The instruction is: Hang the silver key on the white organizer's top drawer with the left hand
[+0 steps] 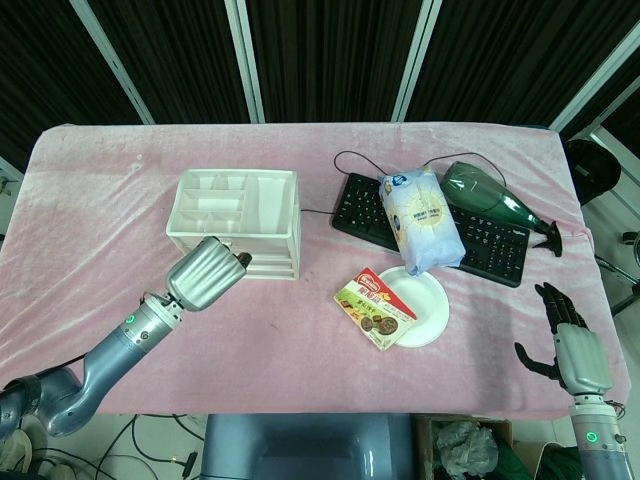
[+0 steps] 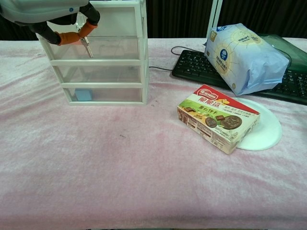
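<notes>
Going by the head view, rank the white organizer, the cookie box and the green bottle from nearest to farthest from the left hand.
1. White organizer: right at the left hand, just beyond its fingers.
2. Cookie box: out to the hand's right, partly on the white plate.
3. Green bottle: far right, lying on the keyboard.

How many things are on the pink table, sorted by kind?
Packs: 2, pale blue bag and green-and-red biscuit box
Storage: 1, white plastic drawer organizer
Electronics: 1, black keyboard
Dishes: 1, white round plate
Bottles: 1, dark green bottle
Total: 6
</notes>
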